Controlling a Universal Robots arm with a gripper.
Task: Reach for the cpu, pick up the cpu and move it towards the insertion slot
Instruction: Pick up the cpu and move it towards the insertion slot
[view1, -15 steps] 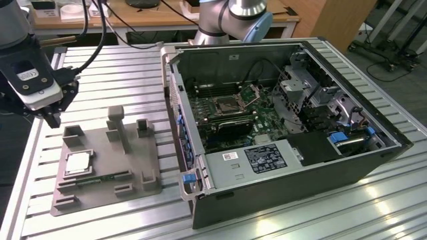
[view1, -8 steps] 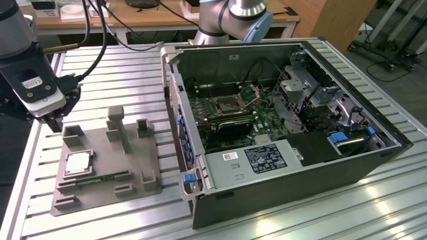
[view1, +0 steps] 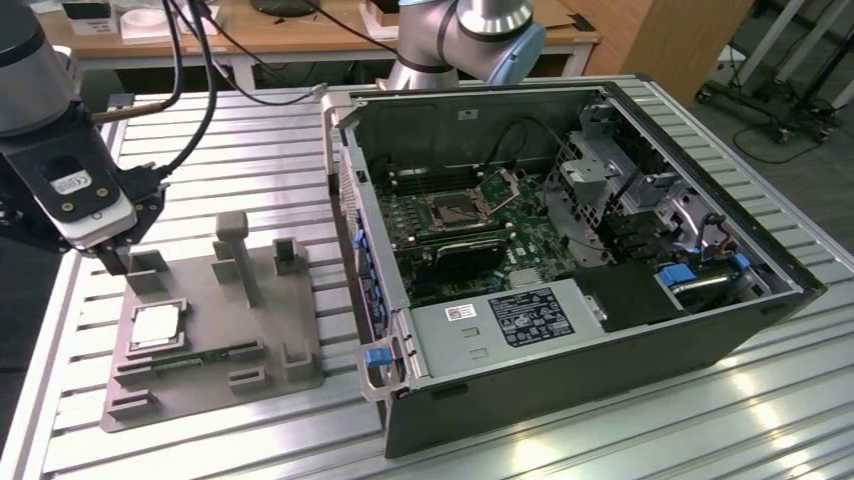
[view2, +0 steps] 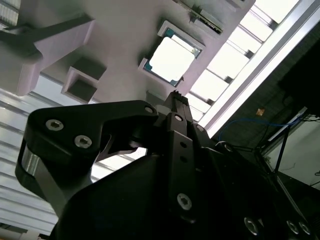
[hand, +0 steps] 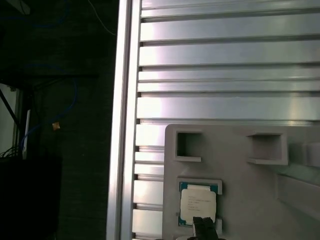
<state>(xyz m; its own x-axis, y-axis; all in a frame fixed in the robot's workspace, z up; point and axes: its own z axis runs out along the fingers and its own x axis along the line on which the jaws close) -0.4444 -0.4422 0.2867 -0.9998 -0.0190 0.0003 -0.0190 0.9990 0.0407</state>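
Gripper (view1: 118, 255): hangs low over one corner of the tray, at the exterior view's left. It carries nothing, and it is fully shut.
Cpu (view1: 155, 327): lies flat in its square recess in the tray, silver top up, near the gripper but not touched by it. In both wrist views it sits just past the gripper's dark tip.
Tray (view1: 200, 285): grey plastic with upright posts and small pockets, resting on the table beside the case.
Memory stick (view1: 200, 358): narrow and green, lying in the tray just beside the cpu.
Table (view1: 254, 130): ribbed aluminium slats, bright under the room lights.
Case (view1: 574, 370): dark computer tower on its side, panel off, board exposed, at the exterior view's right of the tray.
Slot (view1: 451, 212): metal-framed socket on the board with its bracket raised, well apart from the cpu.
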